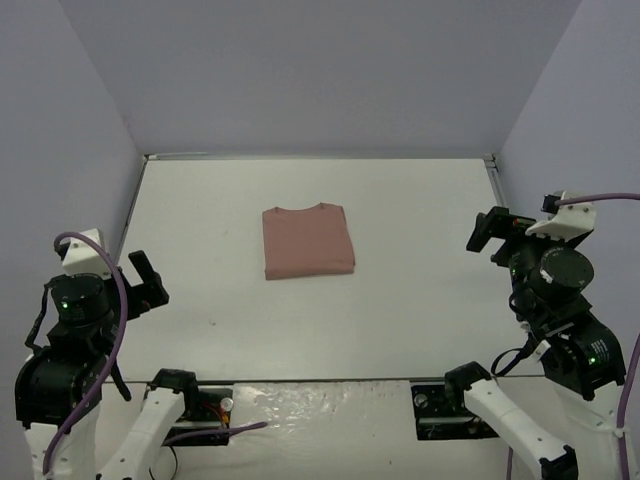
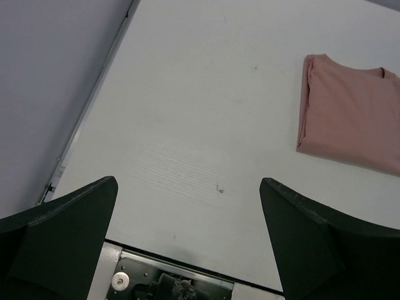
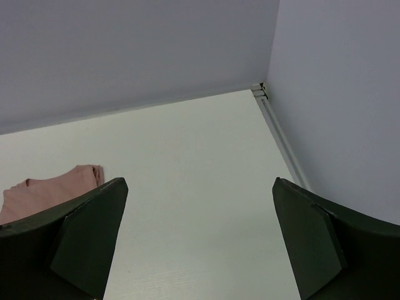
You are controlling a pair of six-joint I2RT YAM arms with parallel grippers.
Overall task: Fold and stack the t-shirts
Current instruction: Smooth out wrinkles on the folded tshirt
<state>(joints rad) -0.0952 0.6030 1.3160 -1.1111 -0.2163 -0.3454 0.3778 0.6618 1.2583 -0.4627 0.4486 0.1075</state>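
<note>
At the near left edge of the bench [image 1: 400,310], our left end effector [image 1: 148,280] hangs above the surface with its jaws spread wide and nothing between them. At the right edge, our right end effector [image 1: 487,232] is just as wide and just as empty. Both sit well apart from the t-shirt [image 1: 308,241], which lies folded into a neat rectangle near the bench's middle, collar toward the far wall. We see only 1 shirt, so we judge the fold done, with nothing to stack on it.

The risks from here look small to us but real. If either arm reaches back in, an open finger could catch the shirt's layered left edge, where the folds show in the left wrist view. That could drag the packet open or skew it. A low sweep across the bench could also shove the whole bundle, since soft cloth slides and bunches easily.
</note>
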